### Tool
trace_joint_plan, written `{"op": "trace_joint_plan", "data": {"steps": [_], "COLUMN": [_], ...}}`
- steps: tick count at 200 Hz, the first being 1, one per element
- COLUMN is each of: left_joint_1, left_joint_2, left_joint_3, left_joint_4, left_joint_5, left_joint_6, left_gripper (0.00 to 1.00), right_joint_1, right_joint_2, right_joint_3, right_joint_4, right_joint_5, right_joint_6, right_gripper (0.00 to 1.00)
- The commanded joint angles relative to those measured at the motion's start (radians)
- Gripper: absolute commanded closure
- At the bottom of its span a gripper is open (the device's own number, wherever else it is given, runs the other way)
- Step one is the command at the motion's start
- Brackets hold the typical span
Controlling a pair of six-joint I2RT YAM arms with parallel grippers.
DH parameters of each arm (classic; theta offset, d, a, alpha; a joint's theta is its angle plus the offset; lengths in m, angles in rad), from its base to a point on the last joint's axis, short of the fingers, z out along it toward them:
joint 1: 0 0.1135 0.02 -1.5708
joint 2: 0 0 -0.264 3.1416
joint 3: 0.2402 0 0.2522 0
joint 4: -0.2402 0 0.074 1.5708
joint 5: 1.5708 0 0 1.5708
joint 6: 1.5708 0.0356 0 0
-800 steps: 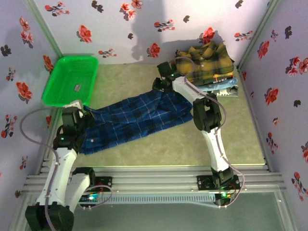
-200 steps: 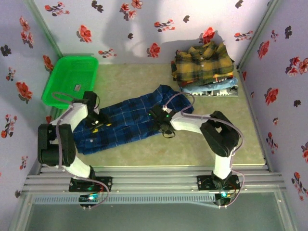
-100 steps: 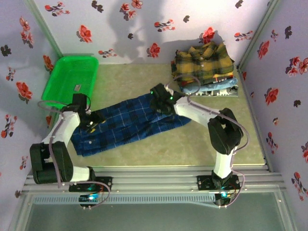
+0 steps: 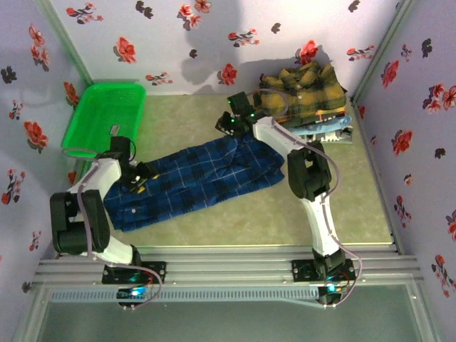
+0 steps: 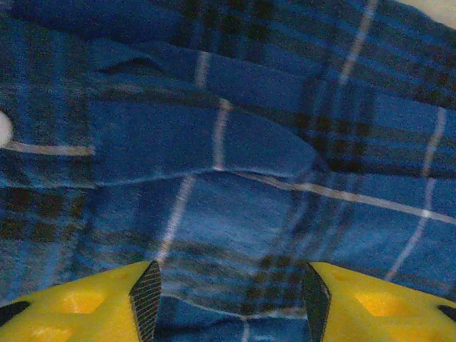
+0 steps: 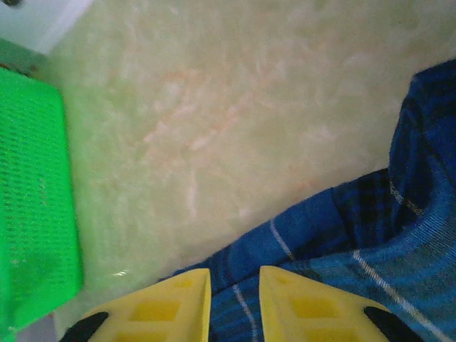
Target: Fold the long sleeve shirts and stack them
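A dark blue plaid shirt (image 4: 199, 174) lies spread across the middle of the table, running from lower left to upper right. My left gripper (image 4: 139, 174) hovers low over its left part; in the left wrist view it (image 5: 229, 285) is open, with the plaid cloth (image 5: 235, 142) under and between the fingers. At the shirt's far edge, my right gripper (image 4: 228, 128) has its jaws (image 6: 235, 274) partly open above the blue cloth (image 6: 370, 235). At the back right a folded mustard-yellow plaid shirt (image 4: 303, 92) tops a stack with light blue shirts (image 4: 324, 128) beneath.
A green plastic basket (image 4: 103, 117) stands at the back left, and its edge (image 6: 32, 199) shows in the right wrist view. Flowered walls close in the table (image 4: 342, 192) on three sides. Bare tabletop lies in front of the stack.
My right gripper has moved from the shirt's middle back to its far edge and narrowed its jaws above the cloth. The left gripper has shifted slightly over the shirt's left part.
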Motion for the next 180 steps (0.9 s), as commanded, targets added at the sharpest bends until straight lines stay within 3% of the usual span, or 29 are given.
{"op": "trace_joint_plan", "data": {"steps": [1,119,152,180], "left_joint_1": [0.038,0.186,0.187,0.187], "left_joint_2": [0.019,0.033,0.0,-0.085], "left_joint_3": [-0.025,-0.161,-0.176,-0.175], "left_joint_4": [0.021,0.027,0.047,0.073], "left_joint_5": [-0.005,-0.014,0.032,0.137], "left_joint_6": [0.028,0.119,0.103,0.04], "left_gripper": [0.43,0.45,0.45,0.44], "right_joint_1": [-0.016,-0.102,-0.104,-0.093], "right_joint_2": [0.041,0.177,0.189,0.088], "right_joint_3": [0.027,0.059,0.142,0.121], "right_joint_4": [-0.029,0.056,0.023,0.048], "right_joint_5": [-0.02,0.14,0.114,0.084], "right_joint_6": [0.012,-0.018,-0.043,-0.08], "right_gripper": [0.77,0.74,0.74,0.65]}}
